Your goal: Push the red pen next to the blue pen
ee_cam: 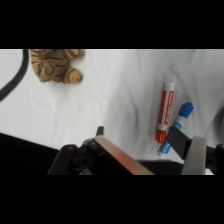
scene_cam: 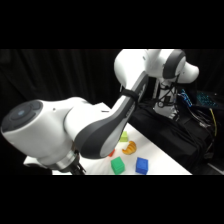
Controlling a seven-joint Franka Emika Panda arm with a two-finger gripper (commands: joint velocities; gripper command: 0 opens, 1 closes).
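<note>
In the wrist view the red pen [ee_cam: 165, 111] lies on the white table [ee_cam: 115, 100], a slim red marker with a white label, pointing away from me. The blue pen [ee_cam: 185, 111] lies right beside it on its right, close alongside; its middle is hidden behind my right finger [ee_cam: 192, 155]. My gripper [ee_cam: 155, 159] hovers over the pens' near ends, open, with nothing held between its fingers. In the side view the arm's big white wrist [scene_cam: 45, 130] covers the pens and most of the gripper.
A tiger-striped plush toy [ee_cam: 55, 65] lies at the far left in the wrist view, and a black cable [ee_cam: 12, 80] curves beside it. The side view shows a green cube [scene_cam: 117, 165], a blue cube [scene_cam: 141, 165] and an orange piece [scene_cam: 129, 147] near the table's front edge.
</note>
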